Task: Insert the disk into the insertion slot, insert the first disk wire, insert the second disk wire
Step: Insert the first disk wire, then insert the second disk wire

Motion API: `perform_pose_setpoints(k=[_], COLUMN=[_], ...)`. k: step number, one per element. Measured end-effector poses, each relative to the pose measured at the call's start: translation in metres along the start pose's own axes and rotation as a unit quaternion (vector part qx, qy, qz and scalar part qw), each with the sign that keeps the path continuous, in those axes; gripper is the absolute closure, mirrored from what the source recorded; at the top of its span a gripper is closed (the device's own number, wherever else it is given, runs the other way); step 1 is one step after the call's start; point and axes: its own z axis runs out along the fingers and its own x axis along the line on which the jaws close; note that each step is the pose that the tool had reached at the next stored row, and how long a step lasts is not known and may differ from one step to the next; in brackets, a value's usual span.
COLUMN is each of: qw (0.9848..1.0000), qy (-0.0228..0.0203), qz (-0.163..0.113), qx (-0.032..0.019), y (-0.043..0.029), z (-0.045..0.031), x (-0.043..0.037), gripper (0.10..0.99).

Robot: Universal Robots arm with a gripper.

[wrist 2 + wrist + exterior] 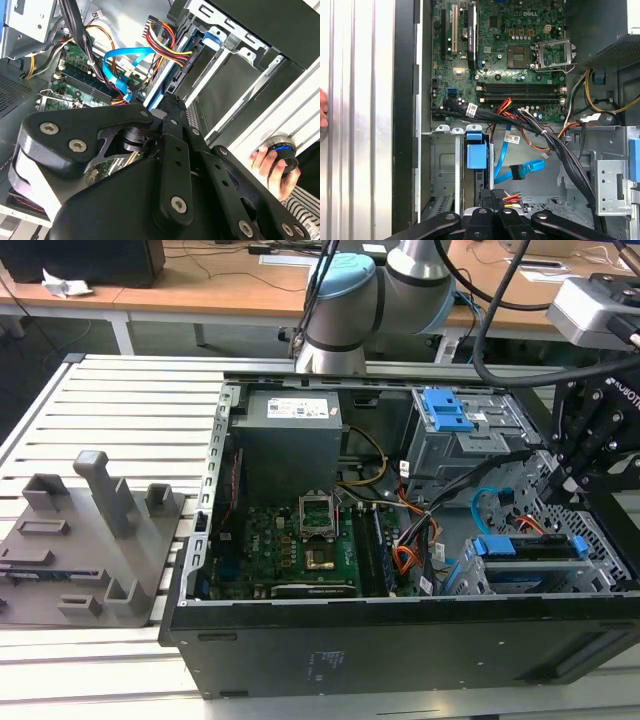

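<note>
The claw (492, 194) hovers near the disk (475, 150), blue cable (520, 172) just beside.

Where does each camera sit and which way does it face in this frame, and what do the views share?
Exterior view: off the arm, above the open computer case, looking down into it; the arm and gripper show.
First wrist view: on the arm, looking past the gripper at the disk and motherboard.
Second wrist view: on the arm, close behind the gripper, facing the power wires; a person's hand shows beyond.
Shared: all three see the blue cable and the motherboard.
</note>
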Motion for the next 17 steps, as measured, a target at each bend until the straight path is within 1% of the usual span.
perform_pose_setpoints(k=[5,7,8,9,10,11,12,13,14,15,16,17], qw=[1.0,1.0,1.0,1.0,1.0,0.9994,0.9986,0.9979,0.9973,0.9972,0.9972,0.9972], qy=[0.0,0.0,0.0,0.0,0.0002,0.002,0.0031,0.0038,0.0044,0.0045,0.0045,0.0044], qz=[0.0,0.0,0.0,0.0,-0.005,-0.036,-0.054,-0.065,-0.074,-0.075,-0.075,-0.075], qx=[0.0,0.0,0.0,0.0,0.0,-0.0001,-0.0001,-0.0002,-0.0003,-0.0002,-0.0003,-0.0002], y=[0.0002,0.0003,0.0003,0.0003,0.0004,0.0004,0.0003,0.0004,0.0003,0.0003,0.0021,0.0074], z=[0.0,0.0001,0.0,0.0,0.0002,0.0004,0.0005,0.0006,0.0006,0.0006,0.0009,0.0019], x=[0.0,0.0,0.0,0.0,-0.0004,-0.0004,-0.0005,-0.0004,-0.0004,-0.0004,-0.0017,-0.0055], gripper=[0.98,0.851,0.851,0.784,0.784,0.784,0.784,0.784,0.784,0.784,0.784,0.784])
